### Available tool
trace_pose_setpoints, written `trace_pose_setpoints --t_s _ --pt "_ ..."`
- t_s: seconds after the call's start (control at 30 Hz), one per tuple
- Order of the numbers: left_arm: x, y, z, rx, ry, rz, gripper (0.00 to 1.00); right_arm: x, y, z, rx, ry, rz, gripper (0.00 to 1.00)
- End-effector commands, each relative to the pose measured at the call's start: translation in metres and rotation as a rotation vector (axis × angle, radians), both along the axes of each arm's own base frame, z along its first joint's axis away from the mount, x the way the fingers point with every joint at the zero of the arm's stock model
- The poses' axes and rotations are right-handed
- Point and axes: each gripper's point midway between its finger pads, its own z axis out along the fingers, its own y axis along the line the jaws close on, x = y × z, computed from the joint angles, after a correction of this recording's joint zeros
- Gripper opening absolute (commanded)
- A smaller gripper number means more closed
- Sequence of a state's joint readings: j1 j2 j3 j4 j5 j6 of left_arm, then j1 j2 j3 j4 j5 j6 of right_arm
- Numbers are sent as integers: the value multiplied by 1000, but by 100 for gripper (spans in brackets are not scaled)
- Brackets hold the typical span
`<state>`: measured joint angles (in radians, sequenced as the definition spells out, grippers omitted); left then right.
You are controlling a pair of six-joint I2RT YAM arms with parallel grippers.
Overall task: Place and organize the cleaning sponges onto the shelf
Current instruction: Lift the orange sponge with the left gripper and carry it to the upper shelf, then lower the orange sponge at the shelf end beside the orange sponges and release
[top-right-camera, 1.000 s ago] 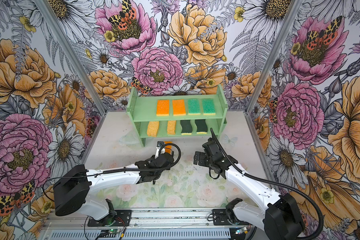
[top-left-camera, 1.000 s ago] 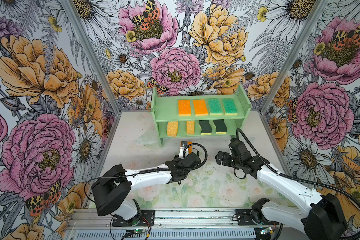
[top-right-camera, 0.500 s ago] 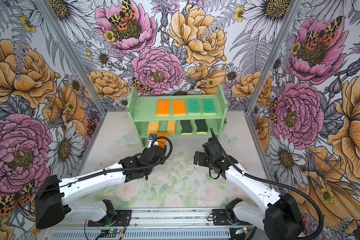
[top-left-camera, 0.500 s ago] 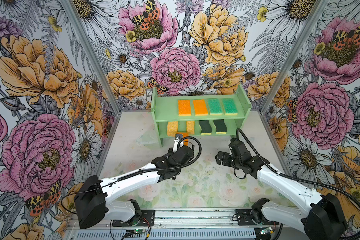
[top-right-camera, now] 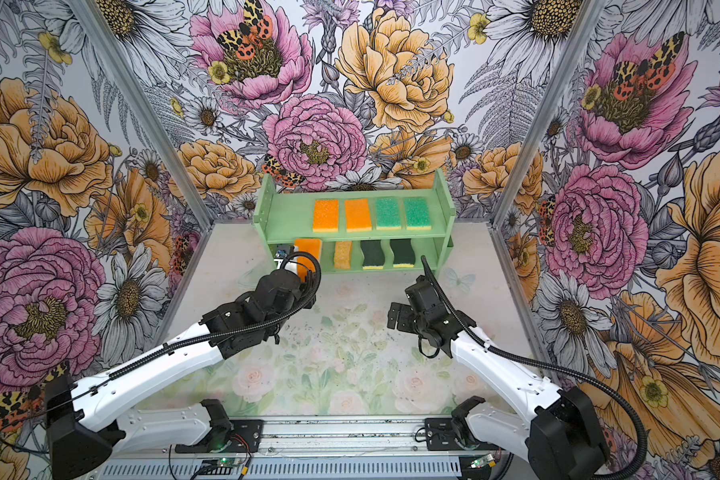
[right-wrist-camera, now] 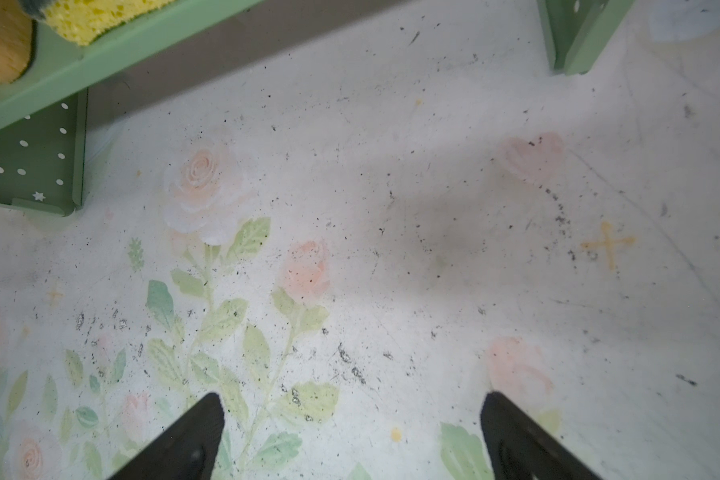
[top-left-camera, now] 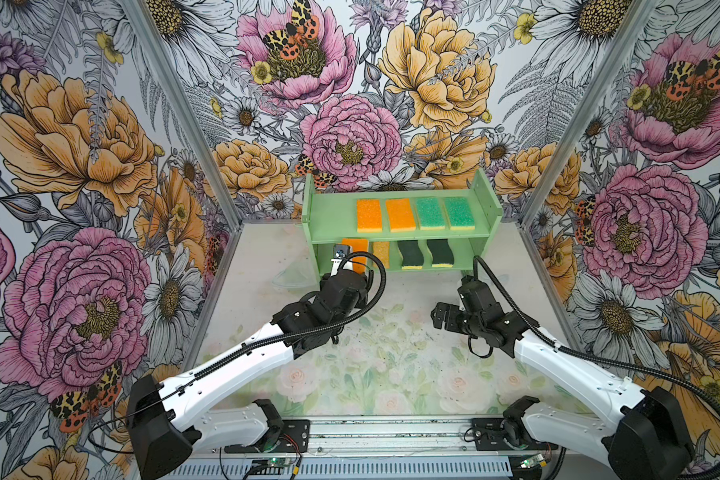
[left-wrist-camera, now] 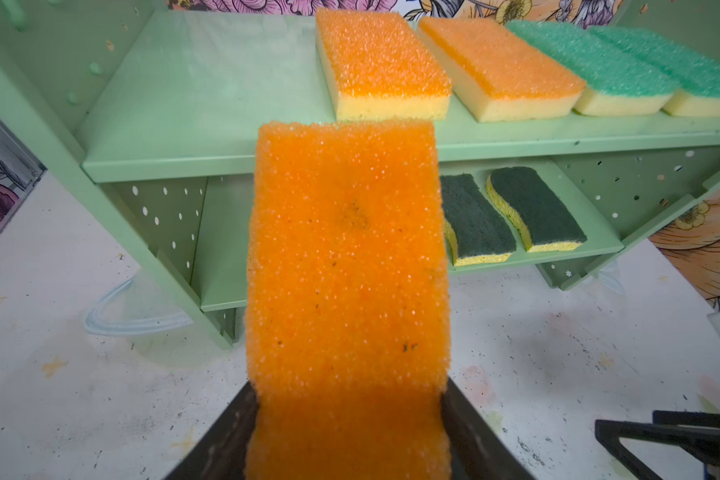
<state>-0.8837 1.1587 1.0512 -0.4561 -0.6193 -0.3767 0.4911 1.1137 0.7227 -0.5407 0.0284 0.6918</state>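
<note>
The pale green shelf (top-left-camera: 333,216) (top-right-camera: 287,216) (left-wrist-camera: 204,104) stands at the back of the table. Its top tier holds two orange-topped sponges (top-left-camera: 368,215) (top-left-camera: 400,214) and two green-topped ones (top-left-camera: 430,212) (top-left-camera: 459,212). On the lower tier lie two porous yellow sponges (top-left-camera: 381,254) and two wavy dark-green ones (top-left-camera: 410,254) (top-left-camera: 440,252). My left gripper (top-left-camera: 347,268) (left-wrist-camera: 348,399) is shut on a third orange-topped sponge (top-left-camera: 355,252) (top-right-camera: 307,249) (left-wrist-camera: 346,270), held in front of the shelf's left part at tier height. My right gripper (top-left-camera: 443,318) (right-wrist-camera: 350,405) hovers open over the table, holding nothing.
A faded print shows on the table top beside the shelf's left leg. Floral walls close in the table on three sides. The shelf's front legs (right-wrist-camera: 30,166) stand close to the right gripper.
My left arm has stretched forward, carrying the orange-topped sponge from mid-table up to the shelf's left front. The right arm has not moved.
</note>
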Motion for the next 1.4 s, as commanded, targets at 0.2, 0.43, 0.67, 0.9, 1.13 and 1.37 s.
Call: trace_pose_setpoints --t_s 0.2,0.43,0.67,0.9,1.13,1.37 --pt "9 9 44 26 -61 -27 60 2 -1 1 9 -3 -11 99" --pt "35 15 66 18 -50 -4 61 3 0 2 11 -4 -7 99" --pt "68 14 66 4 10 7 62 4 1 3 14 -5 -4 99" --pt "93 23 67 -2 34 41 62 4 1 6 19 -12 -2 99" --pt "110 35 63 13 54 73 62 3 1 6 22 -11 -3 99" --pt "125 40 52 21 83 83 62 4 1 5 23 -8 -9 99"
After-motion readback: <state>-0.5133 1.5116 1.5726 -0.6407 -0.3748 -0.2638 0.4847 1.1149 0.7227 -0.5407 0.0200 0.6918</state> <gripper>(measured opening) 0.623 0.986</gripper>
